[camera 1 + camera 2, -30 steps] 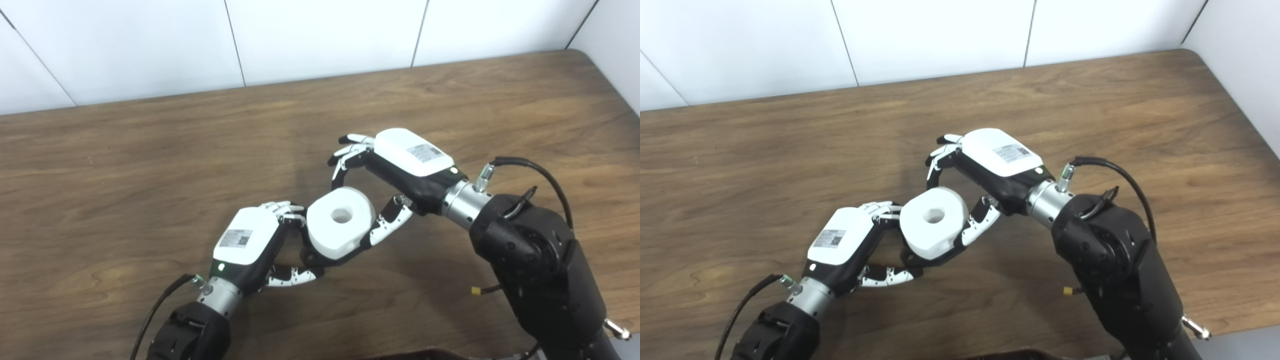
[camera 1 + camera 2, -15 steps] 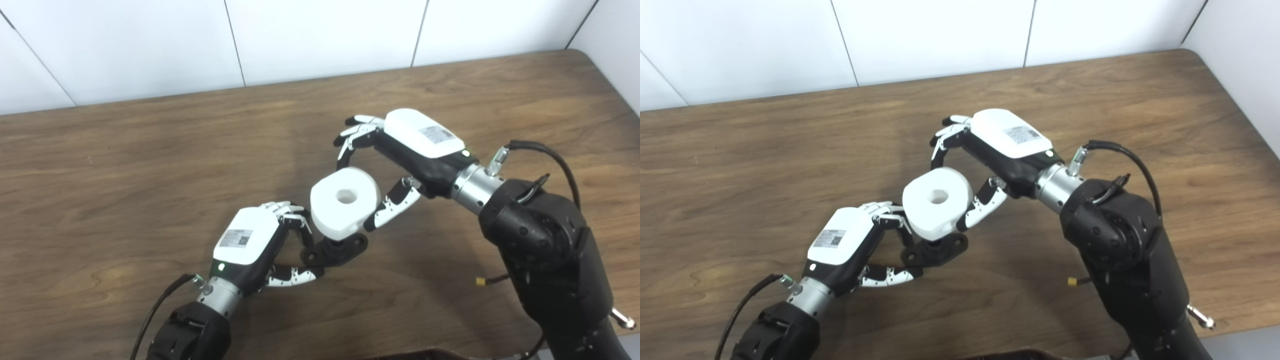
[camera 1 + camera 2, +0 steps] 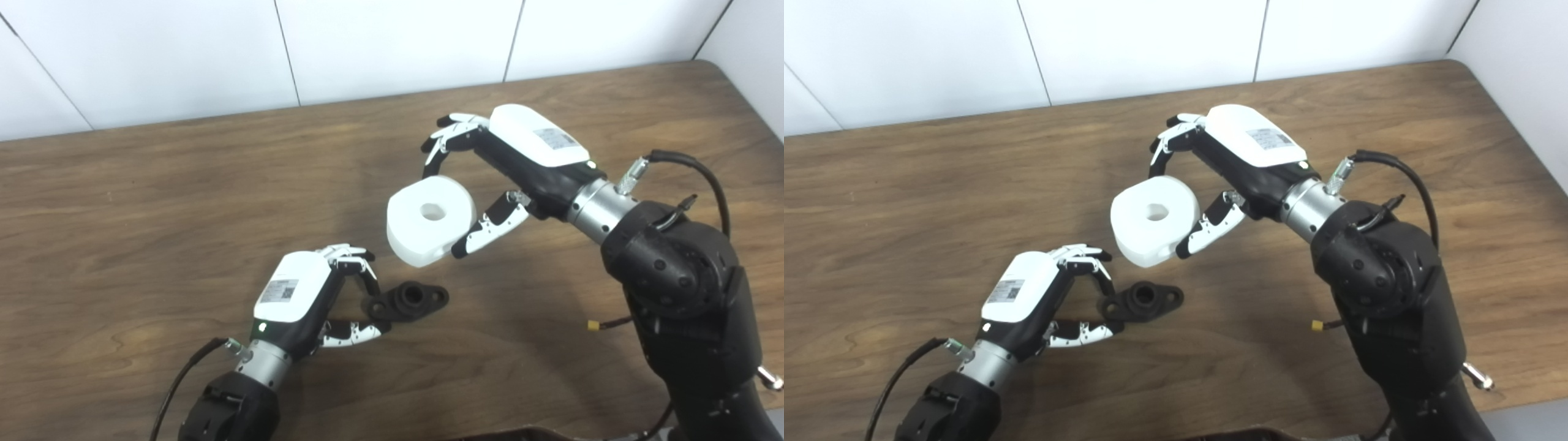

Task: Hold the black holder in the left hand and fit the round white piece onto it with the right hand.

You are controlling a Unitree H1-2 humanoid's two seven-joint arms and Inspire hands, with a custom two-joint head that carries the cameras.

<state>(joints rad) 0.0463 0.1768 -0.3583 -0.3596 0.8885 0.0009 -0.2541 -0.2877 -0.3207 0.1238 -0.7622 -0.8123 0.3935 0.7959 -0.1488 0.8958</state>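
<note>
White piece (image 3: 430,220) above black holder (image 3: 407,300)

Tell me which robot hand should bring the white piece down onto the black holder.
Right. The right robot hand already grips the round white piece above the black holder, which the left robot hand pinches.

You look down from two side-by-side head cameras onto the same table (image 3: 184,184), close, facing its far wall (image 3: 1127,43).
</note>
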